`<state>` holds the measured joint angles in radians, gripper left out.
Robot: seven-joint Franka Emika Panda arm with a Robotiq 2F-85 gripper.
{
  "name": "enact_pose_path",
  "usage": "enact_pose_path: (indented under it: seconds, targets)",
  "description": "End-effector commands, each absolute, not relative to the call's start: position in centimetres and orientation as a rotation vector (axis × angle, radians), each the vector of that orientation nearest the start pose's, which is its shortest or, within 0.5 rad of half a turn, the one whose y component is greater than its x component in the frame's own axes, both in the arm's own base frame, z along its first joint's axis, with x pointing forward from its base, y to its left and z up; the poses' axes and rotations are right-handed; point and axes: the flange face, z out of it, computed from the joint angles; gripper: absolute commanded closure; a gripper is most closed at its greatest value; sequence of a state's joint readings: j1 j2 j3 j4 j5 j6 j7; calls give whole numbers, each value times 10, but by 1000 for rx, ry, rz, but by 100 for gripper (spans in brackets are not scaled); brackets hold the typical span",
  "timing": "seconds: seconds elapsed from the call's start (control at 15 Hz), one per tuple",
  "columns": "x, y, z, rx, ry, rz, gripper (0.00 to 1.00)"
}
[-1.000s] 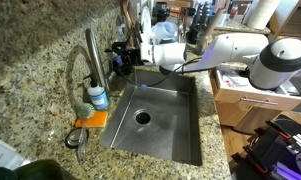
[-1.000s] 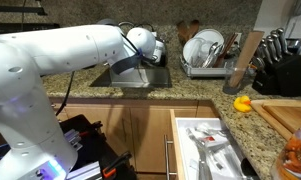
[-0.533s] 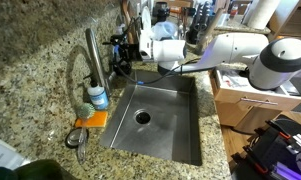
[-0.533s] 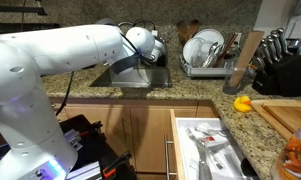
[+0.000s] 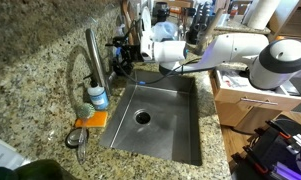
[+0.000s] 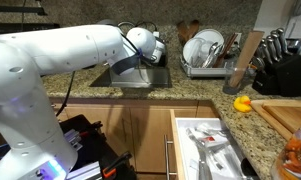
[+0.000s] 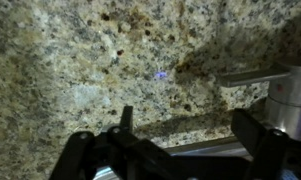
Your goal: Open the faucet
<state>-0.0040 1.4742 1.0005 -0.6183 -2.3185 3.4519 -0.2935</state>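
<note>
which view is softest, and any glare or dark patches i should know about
Wrist view is softest: the speckled granite wall is smeared, and the dark gripper fingers along the bottom are underexposed and out of focus. In an exterior view the tall brushed-steel faucet reads clearly and the stainless sink basin shows mild sheen, no harsh glare.

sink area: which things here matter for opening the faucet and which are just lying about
For the job: faucet; gripper, fingers apart.
Just lying about: blue-label bottle; orange pad; dish rack; knife block.
</note>
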Motion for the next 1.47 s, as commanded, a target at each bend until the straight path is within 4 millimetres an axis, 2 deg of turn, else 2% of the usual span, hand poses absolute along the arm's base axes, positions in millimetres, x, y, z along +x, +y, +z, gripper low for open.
enact_pose_path:
  seconds: [0.0, 0.27, 0.33, 0.4, 0.53, 0.73, 0.93, 1.07, 1.13, 1.33, 1.4]
  targets:
    - [707, 320, 291, 748, 1897, 1674, 0]
    - [716, 310, 313, 703, 1834, 1665, 0]
    - [718, 307, 312, 727, 1827, 1664, 0]
    - [714, 313, 308, 744, 1847, 1674, 0]
    - [717, 310, 311, 748, 1832, 1673, 0]
    - [706, 326, 316, 874, 1850, 1801, 0]
    - [690, 353, 310, 1019, 1895, 1886, 0]
    - [689, 358, 303, 1082, 1899, 1875, 0]
    - [690, 357, 300, 1028, 1884, 1891, 0]
    - [689, 360, 297, 1065, 1888, 1898, 0]
    - [690, 358, 296, 1002, 1907, 1843, 0]
